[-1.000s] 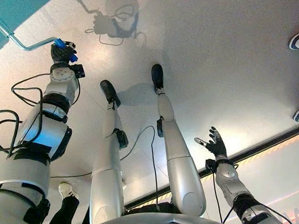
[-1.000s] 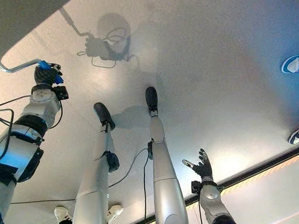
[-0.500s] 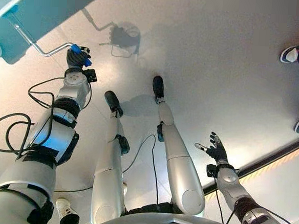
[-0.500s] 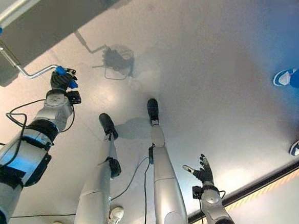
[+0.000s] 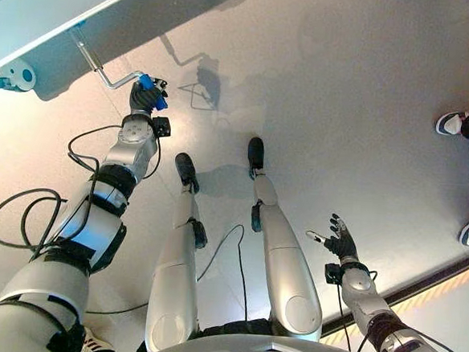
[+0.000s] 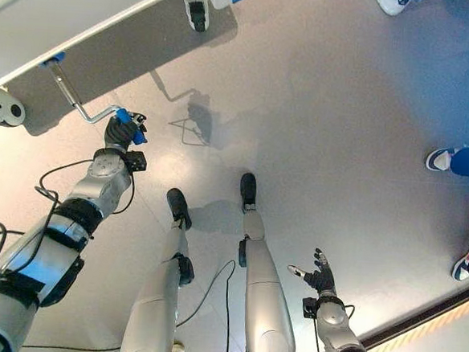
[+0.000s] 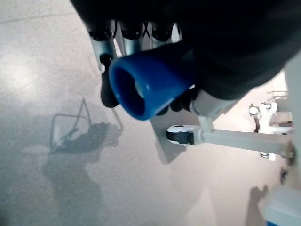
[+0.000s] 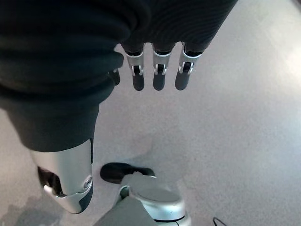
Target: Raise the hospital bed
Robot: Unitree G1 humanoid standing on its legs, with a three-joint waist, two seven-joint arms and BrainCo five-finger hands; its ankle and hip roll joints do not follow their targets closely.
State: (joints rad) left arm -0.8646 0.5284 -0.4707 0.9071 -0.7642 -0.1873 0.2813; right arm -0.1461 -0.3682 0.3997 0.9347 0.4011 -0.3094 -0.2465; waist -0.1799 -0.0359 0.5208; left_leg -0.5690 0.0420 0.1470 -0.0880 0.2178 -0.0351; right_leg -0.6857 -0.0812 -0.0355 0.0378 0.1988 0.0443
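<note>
Where the bed frame (image 6: 85, 12) runs across the upper left of the head views, I see its metal crank (image 6: 72, 99) slanting down from a blue-capped mount under the rail, bending, and ending in a blue grip (image 7: 148, 77). I can read no writing or label anywhere on the bed or the crank. My left hand (image 6: 121, 133) has its fingers curled tight round that blue grip — the wrist view shows the open end of the grip poking out from the closed fingers (image 7: 102, 34). A bed caster (image 6: 196, 9) stands on the grey floor (image 6: 328, 110) beyond the hand, and another wheel (image 6: 2, 108) sits at the far left. My right hand (image 6: 317, 278) hangs low on the right with fingers (image 8: 157, 74) spread straight, touching nothing. A person's shoes (image 6: 442, 158) show at the right edge — well apart from the bed.
</note>
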